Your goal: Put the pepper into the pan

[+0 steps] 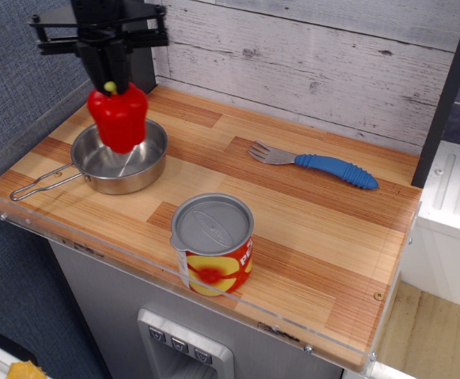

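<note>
Gripper [110, 77] clamped on the stem of pepper [118, 118]; pepper hangs directly at its 6 o'clock, aloft over pan [139, 177], not touching it, above the pan's centre.

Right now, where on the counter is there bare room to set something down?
Bare wood between the pan and fork, and right of the can below the fork. Crowded at the left, where the gripper holds the pepper over the pan.

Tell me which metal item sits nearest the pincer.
The pan, right under the pincer and its pepper; the can and fork lie farther right.
</note>
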`<state>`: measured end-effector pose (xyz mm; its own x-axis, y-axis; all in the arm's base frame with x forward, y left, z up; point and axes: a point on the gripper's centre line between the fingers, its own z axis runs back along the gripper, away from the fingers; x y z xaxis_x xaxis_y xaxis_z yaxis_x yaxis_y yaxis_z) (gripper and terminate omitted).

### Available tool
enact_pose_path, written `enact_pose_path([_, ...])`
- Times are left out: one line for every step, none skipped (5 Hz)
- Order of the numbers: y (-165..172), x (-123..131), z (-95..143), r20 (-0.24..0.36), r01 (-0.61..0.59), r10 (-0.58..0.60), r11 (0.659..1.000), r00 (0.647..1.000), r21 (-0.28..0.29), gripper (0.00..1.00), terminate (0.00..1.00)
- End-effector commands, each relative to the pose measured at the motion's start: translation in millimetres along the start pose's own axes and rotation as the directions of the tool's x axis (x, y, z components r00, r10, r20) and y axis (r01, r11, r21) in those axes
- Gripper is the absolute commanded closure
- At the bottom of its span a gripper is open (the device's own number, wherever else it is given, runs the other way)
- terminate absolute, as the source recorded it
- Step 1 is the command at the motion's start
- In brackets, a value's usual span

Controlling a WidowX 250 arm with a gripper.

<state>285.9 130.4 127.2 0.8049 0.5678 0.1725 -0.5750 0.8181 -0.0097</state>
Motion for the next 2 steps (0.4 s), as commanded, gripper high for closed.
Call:
enact_pose_path([15.7,11.6,-17.0,0.004,-0.069,0.069,0.997,0.998,0.017,1.0,0.0])
enact_pose_path([19.2,18.0,-29.1,0.003,-0.086,0.086,0.996,0.996,0.035,1.0,0.0])
